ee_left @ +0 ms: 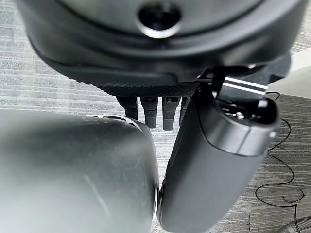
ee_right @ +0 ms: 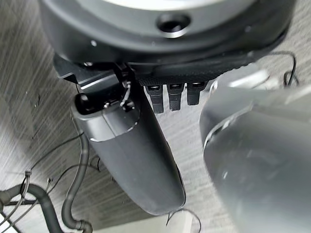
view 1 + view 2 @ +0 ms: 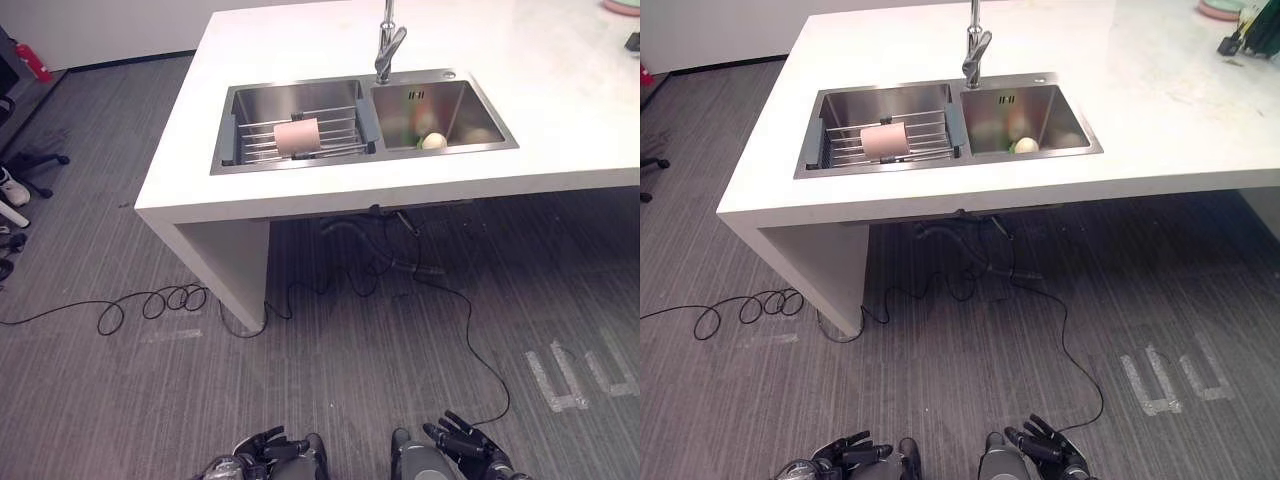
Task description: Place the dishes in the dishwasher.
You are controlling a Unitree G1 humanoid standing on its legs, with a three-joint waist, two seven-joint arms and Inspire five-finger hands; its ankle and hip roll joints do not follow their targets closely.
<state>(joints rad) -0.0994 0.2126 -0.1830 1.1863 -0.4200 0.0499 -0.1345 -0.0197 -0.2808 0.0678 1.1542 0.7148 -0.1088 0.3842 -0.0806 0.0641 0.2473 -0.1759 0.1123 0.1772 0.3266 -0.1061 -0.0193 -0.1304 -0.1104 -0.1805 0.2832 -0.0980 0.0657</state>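
My left hand (image 3: 262,447) and right hand (image 3: 462,440) are hanging low, fingers relaxed, holding nothing. A pink cup (image 3: 297,136) is lying on the rack (image 3: 340,135) in the sink (image 3: 228,130), well apart.

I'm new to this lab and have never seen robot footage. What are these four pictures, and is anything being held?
Two pictures come from the humanoid robot's head, looking down; two from cameras on its wrists. The head views show a white counter with a double sink and a tap. A pinkish cup lies on a wire rack in the left basin; a pale round item sits in the right basin. The left hand and right hand hang low above the grey floor, fingers relaxed, holding nothing.
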